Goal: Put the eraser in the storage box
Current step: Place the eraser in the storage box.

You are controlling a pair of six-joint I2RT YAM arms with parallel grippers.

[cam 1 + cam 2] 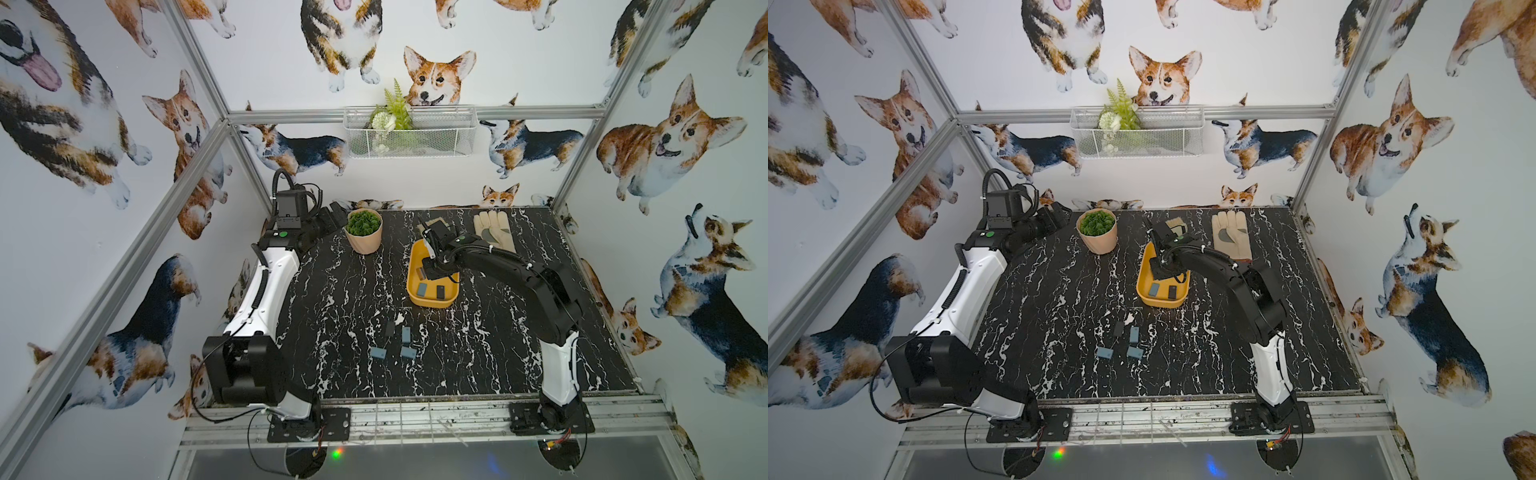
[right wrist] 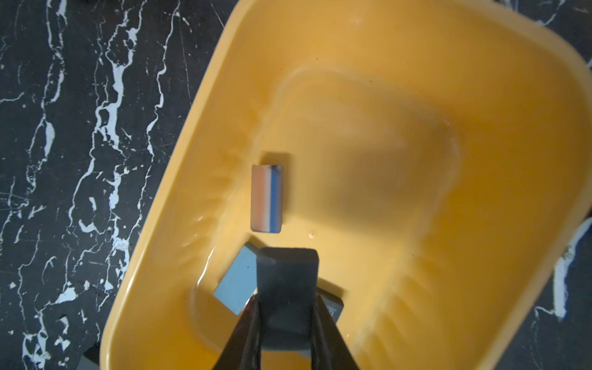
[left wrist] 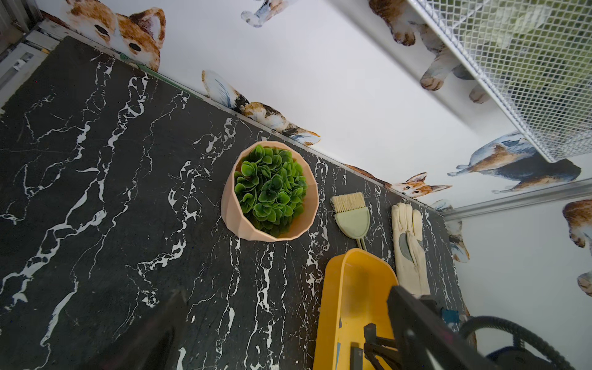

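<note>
My right gripper [image 2: 286, 302] hangs inside the mustard-yellow storage box [image 2: 480, 224], shut on a dark grey eraser [image 2: 286, 275] that sticks out past its fingertips. On the box floor below are a striped eraser [image 2: 267, 198] standing on edge, a blue-grey eraser [image 2: 235, 285] and a black one [image 2: 333, 307]. In both top views the right gripper [image 1: 431, 271] [image 1: 1160, 272] covers the middle of the storage box [image 1: 414, 257] [image 1: 1144, 282]. Several more erasers [image 1: 406, 334] [image 1: 1133, 334] lie on the black marble table. My left gripper [image 1: 332, 218] [image 3: 288, 320] rests open at the back left.
A pink pot with a green plant [image 1: 364, 231] stands left of the box. A work glove [image 1: 493, 230] and a small brush with dustpan [image 3: 350, 214] lie behind it by the back wall. A white wire basket [image 1: 409, 131] hangs on the wall.
</note>
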